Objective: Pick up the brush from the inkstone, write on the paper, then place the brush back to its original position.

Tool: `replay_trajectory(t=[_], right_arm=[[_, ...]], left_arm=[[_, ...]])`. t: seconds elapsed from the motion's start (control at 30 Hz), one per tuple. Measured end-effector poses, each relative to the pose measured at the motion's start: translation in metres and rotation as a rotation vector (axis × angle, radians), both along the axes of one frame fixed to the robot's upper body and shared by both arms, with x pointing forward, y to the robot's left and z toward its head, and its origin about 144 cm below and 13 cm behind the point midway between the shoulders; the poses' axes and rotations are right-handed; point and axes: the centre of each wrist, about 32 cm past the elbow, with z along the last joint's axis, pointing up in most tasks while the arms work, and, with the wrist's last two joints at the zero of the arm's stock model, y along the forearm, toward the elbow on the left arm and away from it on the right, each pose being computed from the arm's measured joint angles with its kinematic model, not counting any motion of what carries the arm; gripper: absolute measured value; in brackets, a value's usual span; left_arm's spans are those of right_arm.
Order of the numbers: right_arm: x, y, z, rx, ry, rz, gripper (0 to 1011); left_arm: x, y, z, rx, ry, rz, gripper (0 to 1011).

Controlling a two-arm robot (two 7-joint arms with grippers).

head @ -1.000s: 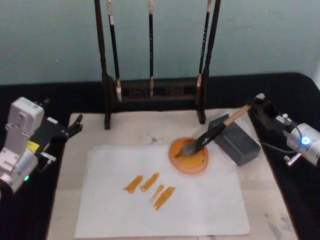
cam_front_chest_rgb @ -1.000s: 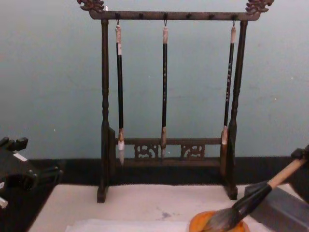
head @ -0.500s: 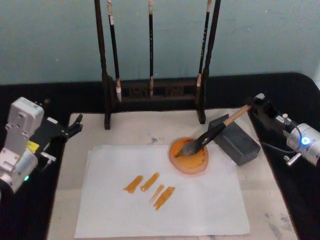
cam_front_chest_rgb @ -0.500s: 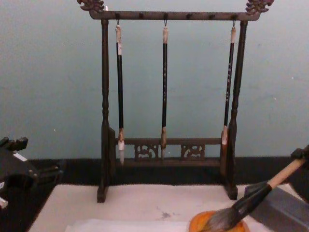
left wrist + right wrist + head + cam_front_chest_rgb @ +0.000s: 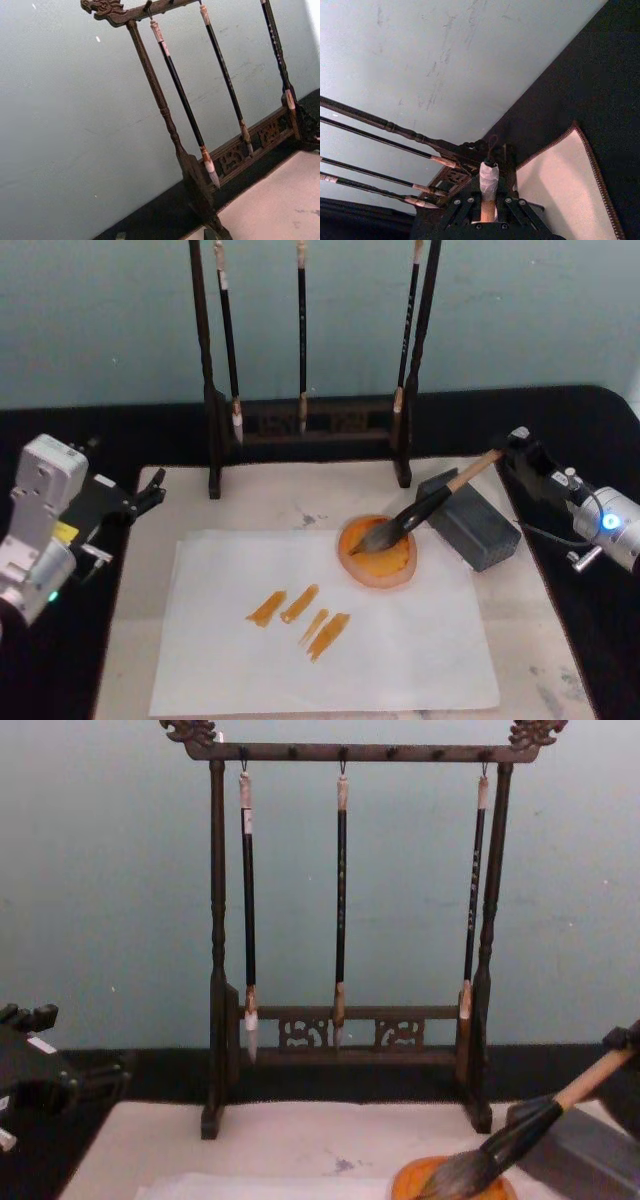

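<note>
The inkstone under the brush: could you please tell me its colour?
Orange; the inkstone shows best in the head view.

A pale blue-green wall, faintly scuffed, closes the far side. In front of it a black tabletop runs left to right. A dark carved wooden brush stand with dragon-head finials stands at the far edge, evenly lit.

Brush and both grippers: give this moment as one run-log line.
brush: bristles in inkstone, handle on grey block | right gripper: at handle end | left gripper: parked left | paper: orange strokes
</note>
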Motion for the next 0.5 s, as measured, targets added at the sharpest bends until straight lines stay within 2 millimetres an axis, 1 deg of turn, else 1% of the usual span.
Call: replay_trajectory(t=[0.27, 0.43, 0.47, 0.5], right_arm=[[0.0000, 0.0000, 0.0000, 0.000, 0.000, 0.000, 181], [0.0000, 0.0000, 0.0000, -0.001, 0.000, 0.000, 303], [0.0000, 0.0000, 0.0000, -0.001, 0.000, 0.000, 359], [0.0000, 0.0000, 0.0000, -0.001, 0.000, 0.000, 379]], left_arm=[[0.0000, 0.0000, 0.0000, 0.000, 0.000, 0.000, 1010], [0.0000, 0.0000, 0.0000, 0.000, 0.000, 0.000, 1010], [0.0000, 0.0000, 0.0000, 0.000, 0.000, 0.000, 1010], [0.0000, 0.0000, 0.0000, 0.000, 0.000, 0.000, 1010]])
